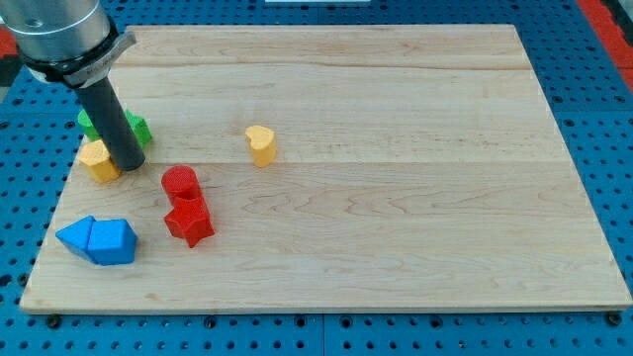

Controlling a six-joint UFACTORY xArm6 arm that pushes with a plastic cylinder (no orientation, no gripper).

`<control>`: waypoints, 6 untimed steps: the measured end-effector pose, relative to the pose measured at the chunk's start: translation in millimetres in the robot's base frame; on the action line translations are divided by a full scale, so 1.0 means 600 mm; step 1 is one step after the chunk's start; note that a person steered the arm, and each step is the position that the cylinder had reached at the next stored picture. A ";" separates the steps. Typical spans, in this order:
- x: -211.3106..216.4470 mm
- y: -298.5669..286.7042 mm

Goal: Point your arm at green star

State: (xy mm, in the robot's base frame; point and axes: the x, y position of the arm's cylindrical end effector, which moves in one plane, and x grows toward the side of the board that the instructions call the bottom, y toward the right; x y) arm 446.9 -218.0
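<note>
you have open desk (pixel 415 198) across the view's right and top. the crowd sits at the view's left: my tip (pixel 130 163) stands touching the yellow block (pixel 99 160) and green star (pixel 135 127), with the red cylinder (pixel 180 182), red star (pixel 189 222) and two blue blocks (pixel 97 240) below; the yellow heart (pixel 261 144) stands alone.

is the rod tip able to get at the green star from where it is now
Probably yes. My tip sits right beside the green star, which the rod partly hides, and touches or nearly touches the yellow block. Nothing stands between them.
</note>
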 end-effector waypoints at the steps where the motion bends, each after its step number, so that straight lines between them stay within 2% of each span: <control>1: 0.000 0.009; 2: -0.017 0.132; 3: -0.097 0.138; 4: -0.166 0.100; 6: -0.158 -0.020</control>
